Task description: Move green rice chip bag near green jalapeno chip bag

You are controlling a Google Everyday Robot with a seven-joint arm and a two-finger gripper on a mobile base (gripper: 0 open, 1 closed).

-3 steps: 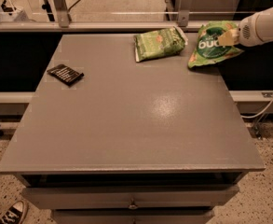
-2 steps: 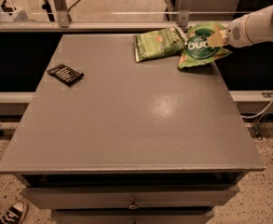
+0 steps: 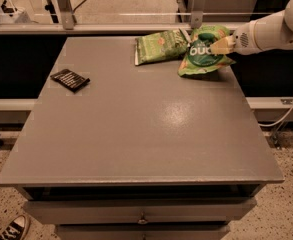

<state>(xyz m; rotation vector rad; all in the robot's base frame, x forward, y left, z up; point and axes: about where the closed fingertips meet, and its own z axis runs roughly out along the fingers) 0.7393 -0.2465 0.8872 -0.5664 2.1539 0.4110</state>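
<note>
Grey table [image 3: 136, 134]; gripper [image 3: 220, 45] on rice chip bag [image 3: 201, 60]

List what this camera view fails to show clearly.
Claw, back right of the table, letting go of the rice bag: it covers the bag's right edge.
Jalapeno bag: right corner hidden by the rice bag; print too small.
Dark packet: label too small.
Arm: cut off by right edge.
</note>
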